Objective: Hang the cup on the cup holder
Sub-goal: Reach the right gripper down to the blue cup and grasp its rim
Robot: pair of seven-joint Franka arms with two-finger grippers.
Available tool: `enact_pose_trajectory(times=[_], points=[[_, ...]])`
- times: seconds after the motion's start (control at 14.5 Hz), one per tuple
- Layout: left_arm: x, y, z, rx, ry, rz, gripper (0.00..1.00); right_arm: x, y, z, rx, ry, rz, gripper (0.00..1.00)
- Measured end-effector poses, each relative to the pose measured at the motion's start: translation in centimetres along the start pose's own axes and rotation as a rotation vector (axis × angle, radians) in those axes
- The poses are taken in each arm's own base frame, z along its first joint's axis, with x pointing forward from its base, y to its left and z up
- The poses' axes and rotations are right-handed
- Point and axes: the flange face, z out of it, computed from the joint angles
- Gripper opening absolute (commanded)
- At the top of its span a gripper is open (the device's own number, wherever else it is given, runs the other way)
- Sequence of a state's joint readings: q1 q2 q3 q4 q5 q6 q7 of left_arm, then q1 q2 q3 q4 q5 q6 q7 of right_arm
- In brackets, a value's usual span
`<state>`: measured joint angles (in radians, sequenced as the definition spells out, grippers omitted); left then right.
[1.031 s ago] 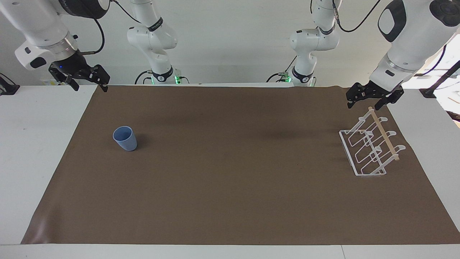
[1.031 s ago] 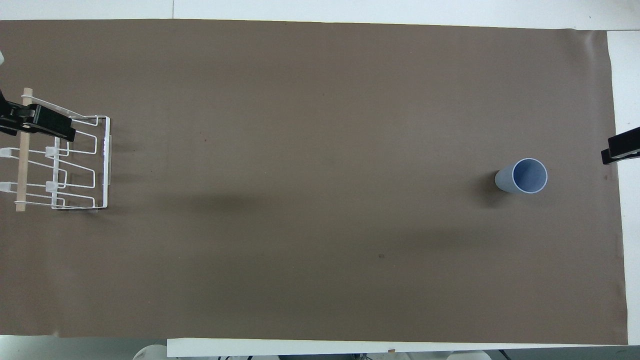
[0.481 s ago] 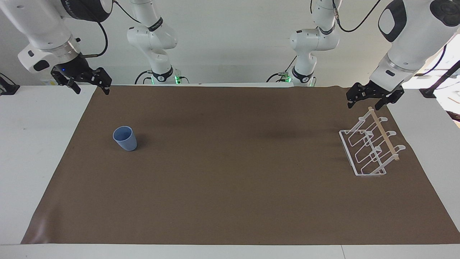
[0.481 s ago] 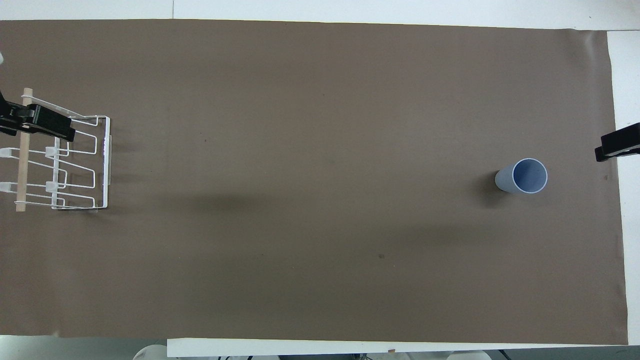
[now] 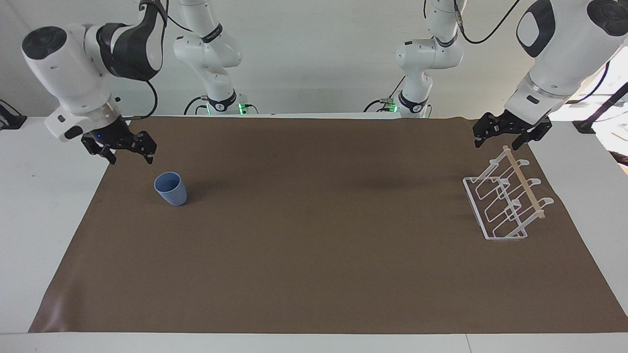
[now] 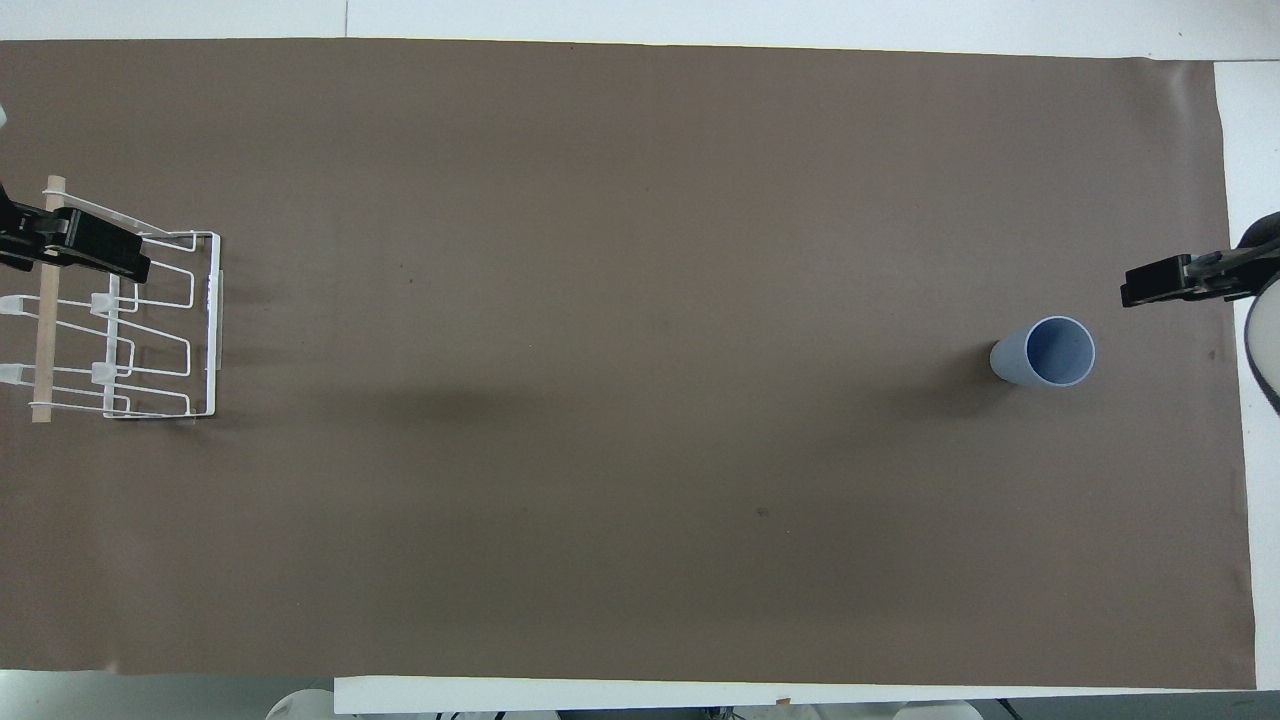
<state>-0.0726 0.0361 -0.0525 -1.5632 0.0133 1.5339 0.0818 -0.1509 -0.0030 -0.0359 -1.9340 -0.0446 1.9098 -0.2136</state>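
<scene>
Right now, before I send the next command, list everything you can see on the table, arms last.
cup: one, light blue, upright on the mat toward the right arm's end
cup holder: one, white wire with a wooden bar, on the mat toward the left arm's end
mat: one, brown, covering most of the table
table: one, white
right gripper: black, open, raised over the mat's edge beside the cup
left gripper: black, open, waiting above the cup holder
</scene>
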Motion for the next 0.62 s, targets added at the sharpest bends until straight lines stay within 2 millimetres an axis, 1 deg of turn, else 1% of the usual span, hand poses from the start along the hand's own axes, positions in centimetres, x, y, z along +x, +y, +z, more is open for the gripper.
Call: enact_pose_trajectory(times=[0.14,0.28,0.41,0.62], points=[[0.0,0.0,0.0,0.0,0.0,0.0,1.0,-0.8,1.0,3.7,0.033,-0.019,0.008,1.0],[0.0,0.0,0.0,0.0,0.0,0.0,1.0,-1.2,1.3,6.3,0.049,-0.037,-0.009,0.96],[0.0,0.0,0.0,0.0,0.0,0.0,1.0,-1.3,1.2,8.2,0.053,-0.045,-0.04,0.95],[0.0,0.0,0.0,0.0,0.0,0.0,1.0,-1.1,1.1,10.4,0.051,-0.041,-0.049,0.89]])
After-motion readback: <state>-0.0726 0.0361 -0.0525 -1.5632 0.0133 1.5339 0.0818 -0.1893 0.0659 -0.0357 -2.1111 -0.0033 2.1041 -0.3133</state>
